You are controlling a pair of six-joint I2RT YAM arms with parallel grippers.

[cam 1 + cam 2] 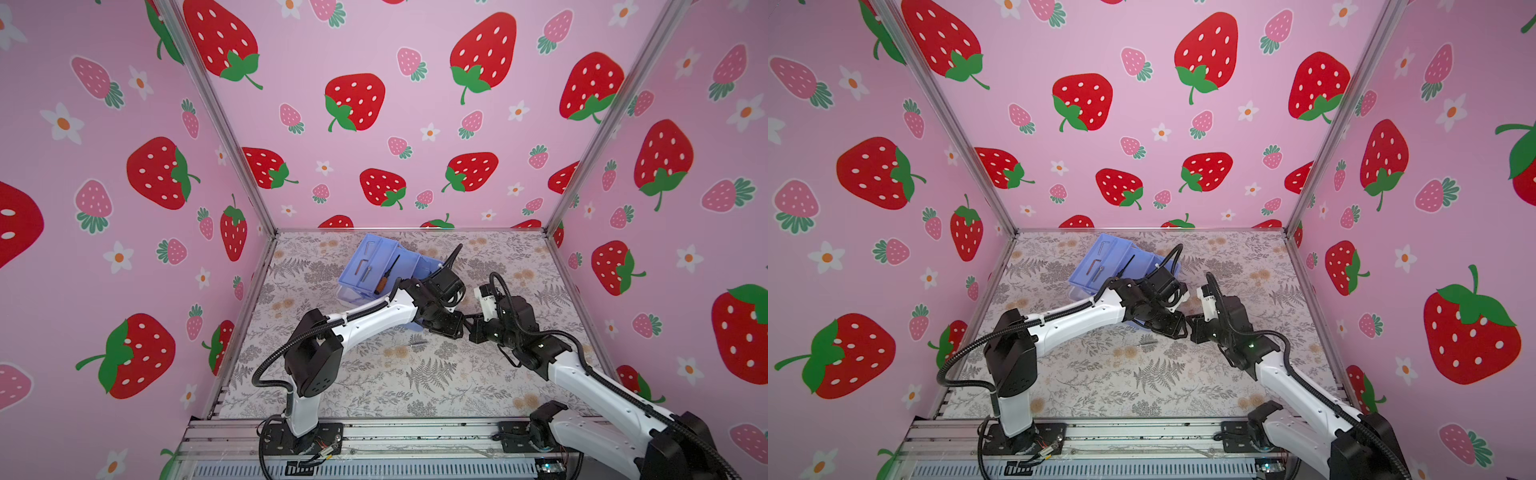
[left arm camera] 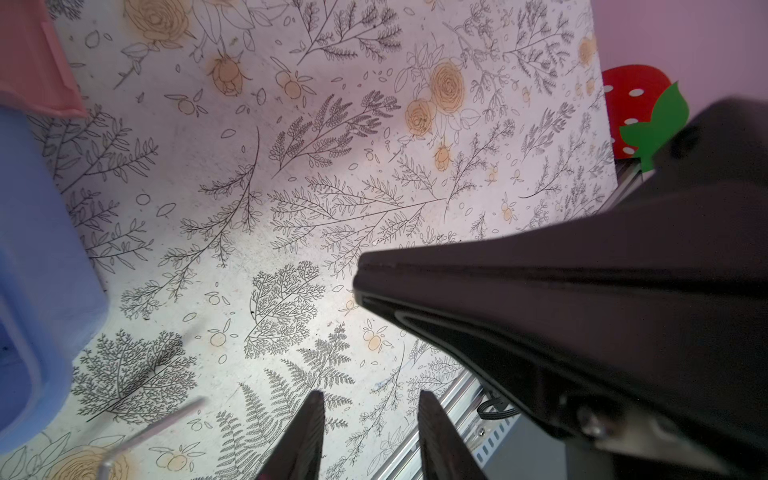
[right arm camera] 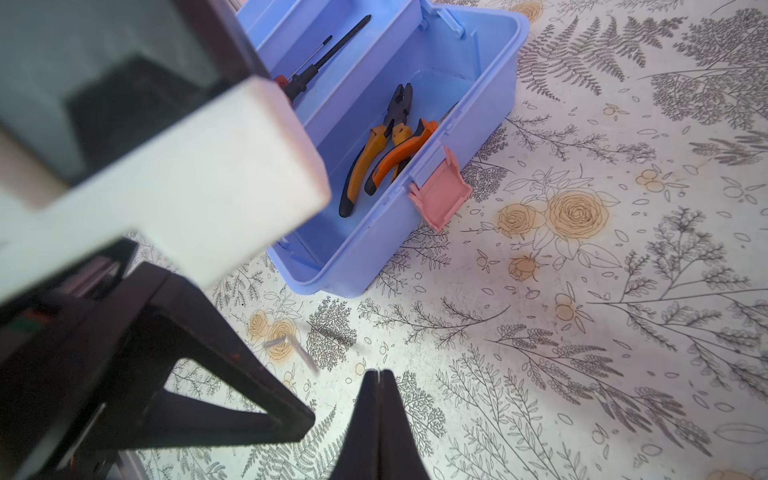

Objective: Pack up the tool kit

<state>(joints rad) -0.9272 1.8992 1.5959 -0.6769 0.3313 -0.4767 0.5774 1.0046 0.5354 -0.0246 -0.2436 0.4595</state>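
- We see the left gripper (image 2: 370, 395) released. Its two black fingers stand apart with only mat between them, grasping nothing.
- The right gripper (image 3: 378, 372) is clenched, its fingers pressed flat together. We can make out nothing pinched in them.
- In both top views the two grippers meet almost tip to tip, low over the floral-printed paper mat (image 3: 582, 332).
- A small silver L-shaped metal hex key (image 3: 291, 347) lies loose on the mat, near both sets of tips but touching neither. It is blurred in both wrist views.
- In a top view the hex key (image 1: 417, 343) lies on the left arm's side of that meeting point. Its long axis runs roughly across the view, slightly tilted.
- We judge the left gripper the better placed for the pick. Its fingers stand apart and the key is on its side, while the right one would have to part first.
- Just beyond the key stands the periwinkle-blue rectangular plastic box (image 3: 374, 257), holding orange-handled pliers (image 3: 365, 162).
- Its raised blue tray (image 1: 351, 286) carries black-shafted screwdrivers (image 3: 332, 50) and spare hex keys (image 1: 360, 266).
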